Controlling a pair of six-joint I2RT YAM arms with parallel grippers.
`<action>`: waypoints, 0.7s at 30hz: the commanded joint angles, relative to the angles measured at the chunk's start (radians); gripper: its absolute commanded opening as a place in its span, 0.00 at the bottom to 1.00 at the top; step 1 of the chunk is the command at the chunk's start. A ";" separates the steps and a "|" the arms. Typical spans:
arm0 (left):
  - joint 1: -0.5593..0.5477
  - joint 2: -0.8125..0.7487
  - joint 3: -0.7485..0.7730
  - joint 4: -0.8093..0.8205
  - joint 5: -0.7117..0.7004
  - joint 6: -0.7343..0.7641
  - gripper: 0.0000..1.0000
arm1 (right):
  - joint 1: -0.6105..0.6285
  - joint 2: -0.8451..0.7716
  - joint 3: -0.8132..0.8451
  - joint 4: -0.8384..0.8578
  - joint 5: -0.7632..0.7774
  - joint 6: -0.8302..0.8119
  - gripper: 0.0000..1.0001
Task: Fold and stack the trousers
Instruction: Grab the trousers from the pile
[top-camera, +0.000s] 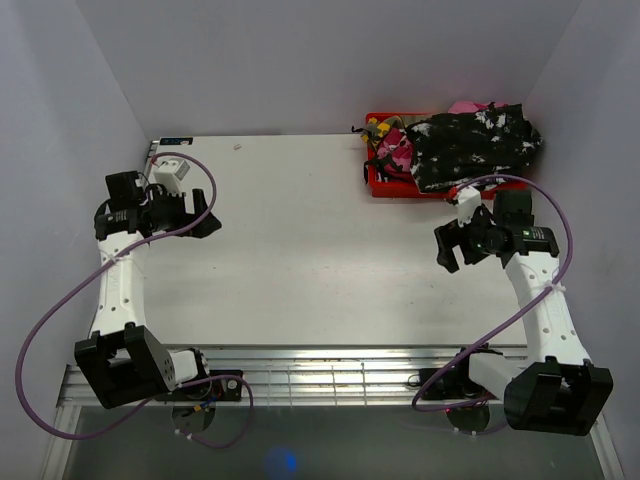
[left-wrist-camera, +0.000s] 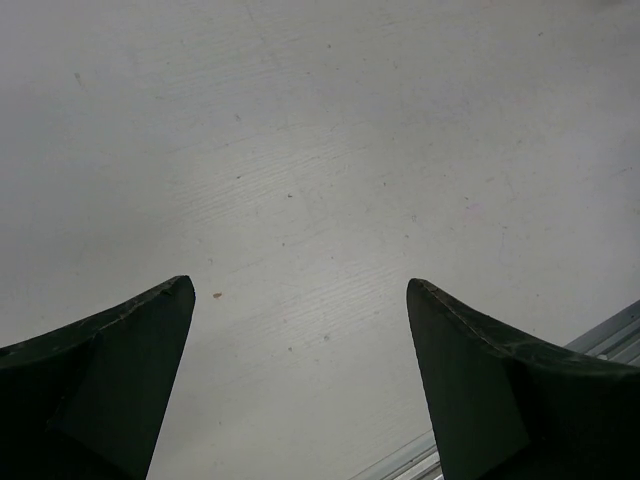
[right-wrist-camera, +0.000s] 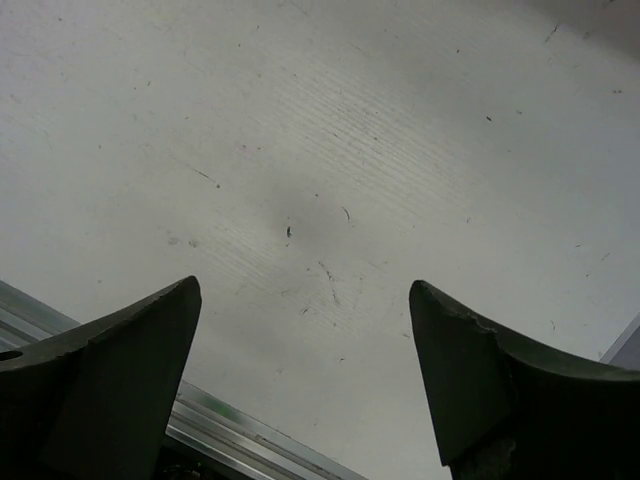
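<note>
The black trousers with white splotches (top-camera: 475, 145) lie heaped over a red bin (top-camera: 383, 181) at the table's far right corner. Pink-white camouflage trousers (top-camera: 396, 151) and a bit of green-yellow cloth (top-camera: 380, 127) show in the bin beside them. My left gripper (top-camera: 205, 212) is open and empty above the far left of the table; it also shows in the left wrist view (left-wrist-camera: 300, 290). My right gripper (top-camera: 447, 248) is open and empty, just in front of the bin; it also shows in the right wrist view (right-wrist-camera: 305, 290). Both wrist views show only bare table.
The white table (top-camera: 300, 250) is walled in by pale panels at the back and sides. A metal rail (top-camera: 330, 375) runs along the near edge by the arm bases. Purple cables (top-camera: 40, 330) loop off both arms.
</note>
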 joint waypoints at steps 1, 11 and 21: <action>-0.011 -0.014 0.022 0.057 -0.018 0.011 0.98 | 0.024 0.014 0.060 0.105 0.039 0.035 0.90; -0.013 -0.009 0.164 0.141 -0.202 -0.006 0.98 | 0.231 0.223 0.150 0.401 0.404 -0.002 0.90; -0.014 -0.011 0.128 0.209 -0.055 -0.161 0.98 | 0.320 0.504 0.246 0.608 0.628 0.003 0.90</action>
